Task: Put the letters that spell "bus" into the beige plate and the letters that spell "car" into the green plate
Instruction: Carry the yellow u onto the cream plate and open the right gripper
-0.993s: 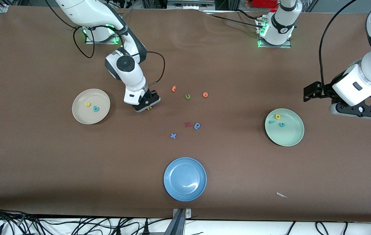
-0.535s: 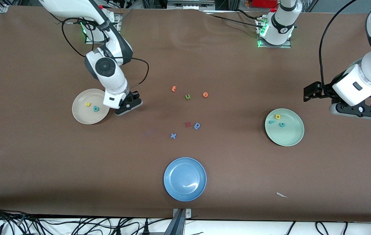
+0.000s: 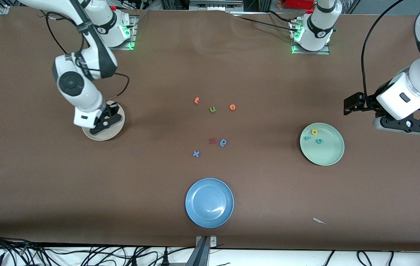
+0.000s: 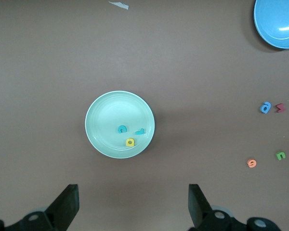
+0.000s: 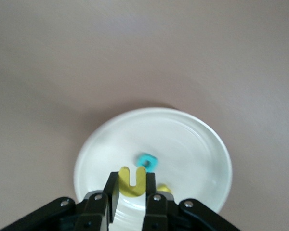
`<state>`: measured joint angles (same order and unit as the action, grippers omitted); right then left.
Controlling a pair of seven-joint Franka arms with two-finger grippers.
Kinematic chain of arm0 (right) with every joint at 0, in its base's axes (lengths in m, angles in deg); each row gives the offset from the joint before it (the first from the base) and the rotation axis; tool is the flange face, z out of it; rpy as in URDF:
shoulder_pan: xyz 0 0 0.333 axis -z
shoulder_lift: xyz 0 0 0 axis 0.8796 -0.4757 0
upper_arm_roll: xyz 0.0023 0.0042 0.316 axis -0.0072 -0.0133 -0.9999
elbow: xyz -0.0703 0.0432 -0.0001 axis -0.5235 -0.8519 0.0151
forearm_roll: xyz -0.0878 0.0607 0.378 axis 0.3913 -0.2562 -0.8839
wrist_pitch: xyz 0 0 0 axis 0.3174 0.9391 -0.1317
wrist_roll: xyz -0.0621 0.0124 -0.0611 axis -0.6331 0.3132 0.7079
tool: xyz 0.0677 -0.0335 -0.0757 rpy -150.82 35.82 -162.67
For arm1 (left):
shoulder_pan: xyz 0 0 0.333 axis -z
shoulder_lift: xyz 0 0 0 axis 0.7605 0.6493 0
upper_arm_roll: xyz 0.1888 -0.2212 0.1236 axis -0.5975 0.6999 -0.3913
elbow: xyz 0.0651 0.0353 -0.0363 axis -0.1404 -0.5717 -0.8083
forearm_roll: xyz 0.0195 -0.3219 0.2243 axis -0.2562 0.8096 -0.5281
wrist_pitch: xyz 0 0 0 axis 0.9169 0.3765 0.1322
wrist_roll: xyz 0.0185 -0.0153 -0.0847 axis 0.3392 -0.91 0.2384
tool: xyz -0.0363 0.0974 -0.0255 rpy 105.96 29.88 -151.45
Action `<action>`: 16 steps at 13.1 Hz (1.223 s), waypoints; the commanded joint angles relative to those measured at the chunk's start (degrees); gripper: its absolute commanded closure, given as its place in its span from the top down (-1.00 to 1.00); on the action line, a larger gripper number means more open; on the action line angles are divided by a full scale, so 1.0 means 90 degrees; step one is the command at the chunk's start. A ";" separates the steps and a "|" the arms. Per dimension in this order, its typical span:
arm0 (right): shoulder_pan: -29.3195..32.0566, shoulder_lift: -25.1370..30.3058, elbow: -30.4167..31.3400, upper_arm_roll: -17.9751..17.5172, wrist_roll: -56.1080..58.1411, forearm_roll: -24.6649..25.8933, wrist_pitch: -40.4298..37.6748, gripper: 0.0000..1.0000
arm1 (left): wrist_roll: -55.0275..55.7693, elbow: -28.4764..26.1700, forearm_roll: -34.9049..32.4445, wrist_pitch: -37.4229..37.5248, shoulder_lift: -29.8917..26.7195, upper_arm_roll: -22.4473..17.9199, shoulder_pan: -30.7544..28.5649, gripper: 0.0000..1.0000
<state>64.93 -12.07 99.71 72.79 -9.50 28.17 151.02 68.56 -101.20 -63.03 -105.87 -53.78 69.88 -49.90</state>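
My right gripper [image 3: 102, 123] hangs over the beige plate [image 3: 117, 128], shut on the yellow "u" [image 5: 133, 188], which stands upright between its fingers. Below it in the beige plate [image 5: 197, 144] lie the teal "b" [image 5: 147, 161] and the yellow "s" [image 5: 164, 190]; the front view hides both under the arm. The green plate [image 3: 330, 153] holds the yellow "a" [image 3: 314, 132], teal "r" [image 3: 307, 138] and teal "c" [image 3: 319, 141]. My left gripper [image 3: 406, 126] waits open above the table beside the green plate [image 4: 103, 115], with nothing between its fingers [image 4: 67, 204].
A blue plate [image 3: 209, 202] sits near the front edge. Loose letters lie mid-table: an orange one [image 3: 196, 100], an olive "u" [image 3: 212, 109], another orange one [image 3: 232, 107], a red one [image 3: 212, 140], a blue one [image 3: 223, 142] and a blue "x" [image 3: 196, 153]. A white scrap [image 3: 319, 220] lies near the front.
My right arm has carried the yellow "u" from mid-table toward its own end and now hangs over the beige plate. The left arm has not moved.
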 commanded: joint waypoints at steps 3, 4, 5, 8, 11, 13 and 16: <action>0.0049 0.0138 0.0194 0.0096 0.0225 -0.0582 -0.0031 1.00 | -0.0138 0.0017 0.0059 0.0075 -0.0079 -0.0009 -0.0015 1.00; 0.0049 0.0148 0.0165 0.0096 0.0205 -0.0582 -0.0040 1.00 | -0.0138 0.0017 0.0059 0.0075 -0.0079 -0.0009 -0.0005 1.00; 0.0049 0.0168 0.0126 0.0134 0.0195 -0.0621 -0.0069 1.00 | -0.0138 0.0017 0.0059 0.0075 -0.0079 -0.0009 -0.0005 1.00; 0.0049 0.0236 -0.0390 0.0417 0.0215 -0.1430 -0.0439 1.00 | -0.0138 0.0017 0.0059 0.0075 -0.0079 -0.0009 -0.0005 1.00; 0.0039 0.0304 -0.1404 0.0428 -0.0241 -0.1451 -0.1405 1.00 | -0.0138 0.0017 0.0059 0.0075 -0.0079 -0.0009 -0.0005 1.00; -0.0009 0.0314 -0.1884 0.0466 -0.0750 -0.1451 -0.1787 1.00 | -0.0138 0.0017 0.0059 0.0075 -0.0079 -0.0009 -0.0005 1.00; -0.0914 0.0314 -0.2732 0.1391 -0.0966 -0.1451 -0.2761 1.00 | -0.0138 0.0017 0.0059 0.0065 -0.0079 -0.0009 -0.0005 1.00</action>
<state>62.03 -8.98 80.10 79.87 -16.82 16.29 132.02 68.56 -101.21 -63.03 -105.87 -53.78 69.88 -49.90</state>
